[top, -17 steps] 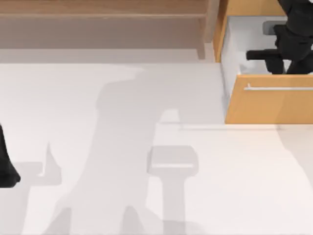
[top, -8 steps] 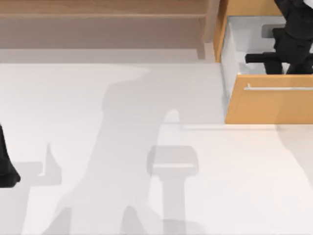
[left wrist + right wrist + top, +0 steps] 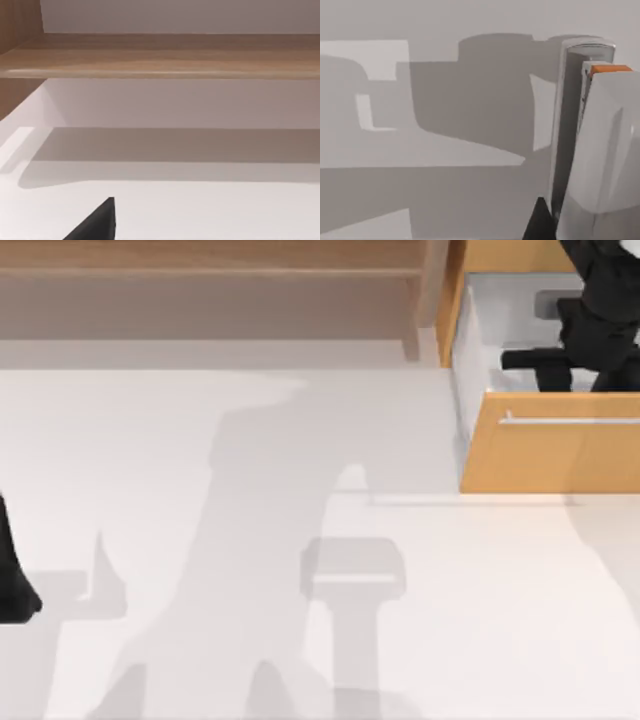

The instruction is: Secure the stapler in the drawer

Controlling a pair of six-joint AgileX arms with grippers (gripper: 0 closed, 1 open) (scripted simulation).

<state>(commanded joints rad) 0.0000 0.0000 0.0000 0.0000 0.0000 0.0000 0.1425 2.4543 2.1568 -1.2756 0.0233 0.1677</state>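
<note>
My right gripper (image 3: 590,350) hangs inside the open orange-brown wooden drawer with white inner walls (image 3: 550,455) at the worktop's far right; I cannot tell its fingers' state. The light grey stapler with an orange tip (image 3: 592,150) lies just beside it on the drawer floor. My left arm (image 3: 12,580) is parked at the left edge.

Stapler (image 3: 600,150) in open drawer (image 3: 550,455), table's (image 3: 250,540) far right.

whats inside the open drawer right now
Inside the boxy drawer with the orange-brown wooden front, the right gripper is reaching in over a grey stapler with an orange tip. The arm covers most of the white drawer floor.
</note>
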